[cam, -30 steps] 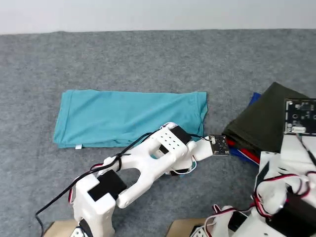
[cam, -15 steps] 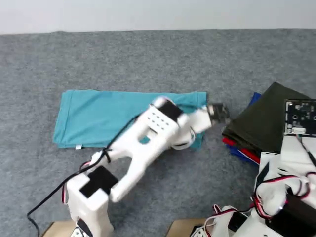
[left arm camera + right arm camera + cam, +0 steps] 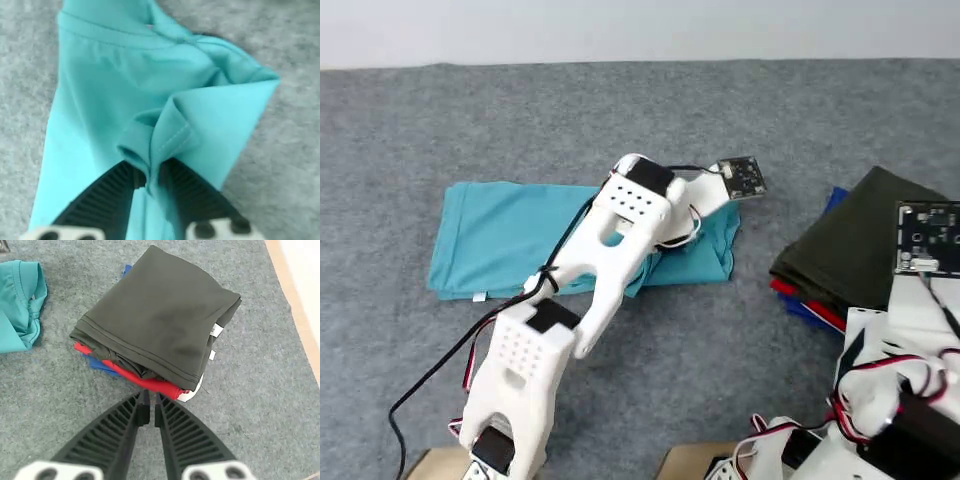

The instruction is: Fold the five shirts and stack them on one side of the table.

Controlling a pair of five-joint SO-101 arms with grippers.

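Observation:
A teal shirt lies flat and long on the grey table, its right end bunched up. My left arm stretches over that end. In the left wrist view my left gripper is shut on a raised fold of the teal shirt. At the right edge sits a stack of folded shirts: a dark olive shirt on top, with a red shirt and a blue one under it. My right gripper hovers shut over the near edge of that stack, holding nothing.
Grey felt covers the table, with open room behind and in front of the teal shirt. The right arm's base stands at the lower right corner. A pale table edge runs beyond the stack.
My left arm swung from the shirt's near right corner toward the far side, pulling the pinched cloth with it and bunching the right end. The right arm stayed still.

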